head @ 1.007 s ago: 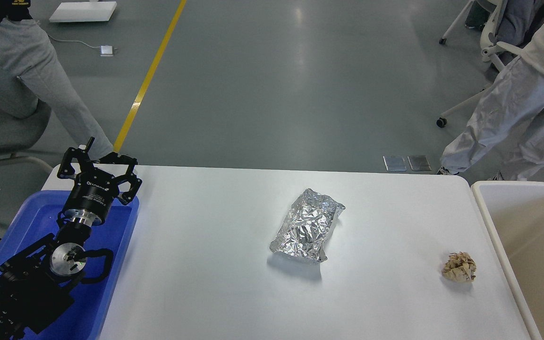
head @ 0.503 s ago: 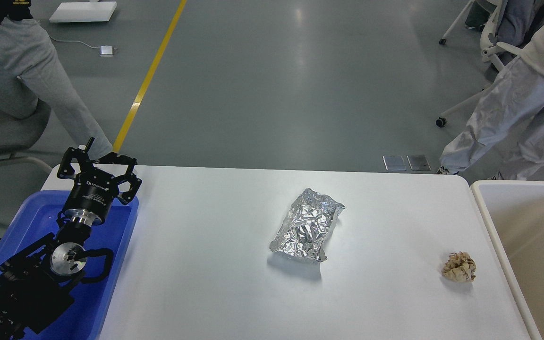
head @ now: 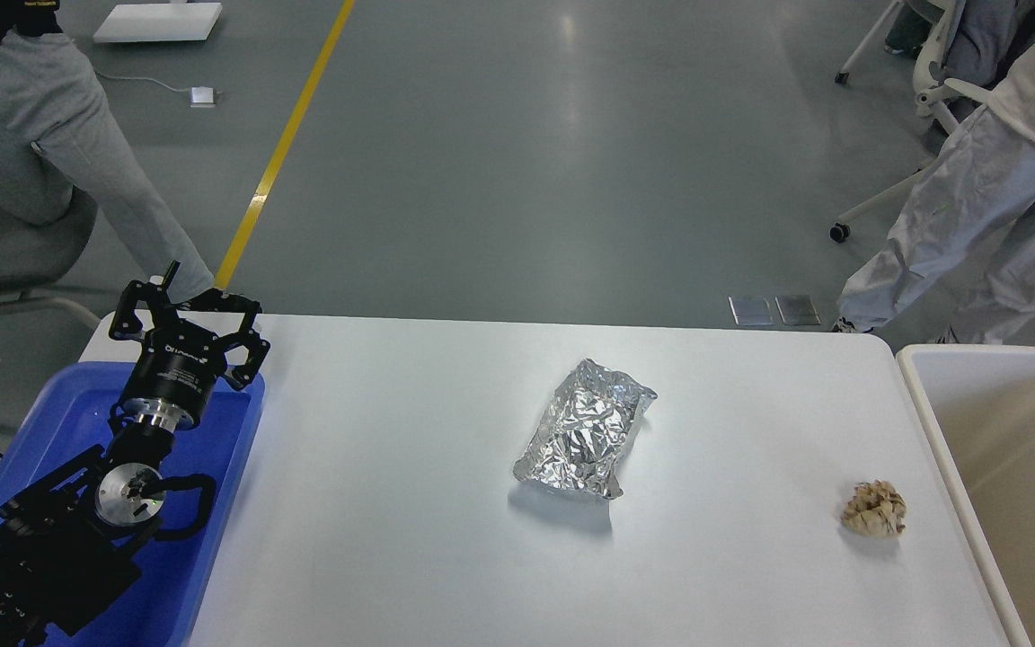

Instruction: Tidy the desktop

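Note:
The desktop (head: 410,557) is a wide white tabletop. A crumpled silver foil packet (head: 586,440) lies near its middle. A small crumpled beige paper ball (head: 875,509) lies near its right edge. My left gripper (head: 187,304) hovers over the far end of the blue tray (head: 68,422) at the table's left edge, far from both pieces. Its fingers are spread and hold nothing. My right arm and gripper are out of view.
A beige-white rimmed bin (head: 1021,449) stands against the table's right edge, nothing visible in it. A person's legs (head: 77,153) stand beyond the far left corner. Another person (head: 976,207) and an office chair (head: 931,81) are at the far right.

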Available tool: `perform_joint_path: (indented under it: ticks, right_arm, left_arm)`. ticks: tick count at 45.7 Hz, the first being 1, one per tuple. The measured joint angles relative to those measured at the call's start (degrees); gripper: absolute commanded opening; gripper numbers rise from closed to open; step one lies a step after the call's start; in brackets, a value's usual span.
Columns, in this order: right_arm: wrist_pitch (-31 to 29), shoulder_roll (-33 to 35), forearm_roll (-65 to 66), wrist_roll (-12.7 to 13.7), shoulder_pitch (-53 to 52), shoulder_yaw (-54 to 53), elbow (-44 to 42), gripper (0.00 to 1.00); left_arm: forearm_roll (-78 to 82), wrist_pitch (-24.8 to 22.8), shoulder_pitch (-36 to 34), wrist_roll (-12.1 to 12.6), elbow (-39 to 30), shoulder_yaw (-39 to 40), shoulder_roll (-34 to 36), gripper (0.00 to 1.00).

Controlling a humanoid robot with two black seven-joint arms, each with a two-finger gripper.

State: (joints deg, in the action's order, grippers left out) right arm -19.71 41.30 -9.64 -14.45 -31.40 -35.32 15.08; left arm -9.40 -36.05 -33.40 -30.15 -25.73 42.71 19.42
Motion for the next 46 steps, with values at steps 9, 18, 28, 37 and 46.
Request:
perform_joint_path:
  ticks: [9, 18, 28, 37, 46]
  right_arm:
    - [-2.37, 2.34, 0.32, -4.53, 2.62, -5.43, 10.35, 0.99]
    - [-3.29, 1.51, 0.56, -7.53, 4.61, -10.59, 18.67, 0.99]
    - [-0.38, -3.04, 3.10, -8.68, 4.95, -14.47, 23.68, 0.99]
    - [2.91, -8.09, 9.97, -8.93, 5.75, -20.11, 27.57, 0.99]
    - [5.00, -12.35, 14.45, -9.04, 6.78, -22.88, 29.28, 0.99]
  left_arm:
    - [0.00, 0.00, 0.00, -0.01, 0.00, 0.00, 0.00, 1.00]
    - [0.00, 0.00, 0.00, -0.01, 0.00, 0.00, 0.00, 1.00]
    - [0.00, 0.00, 0.00, -0.01, 0.00, 0.00, 0.00, 1.00]
    - [0.00, 0.00, 0.00, -0.06, -0.01, 0.00, 0.00, 1.00]
    - [0.00, 0.00, 0.00, -0.06, -0.01, 0.00, 0.00, 1.00]
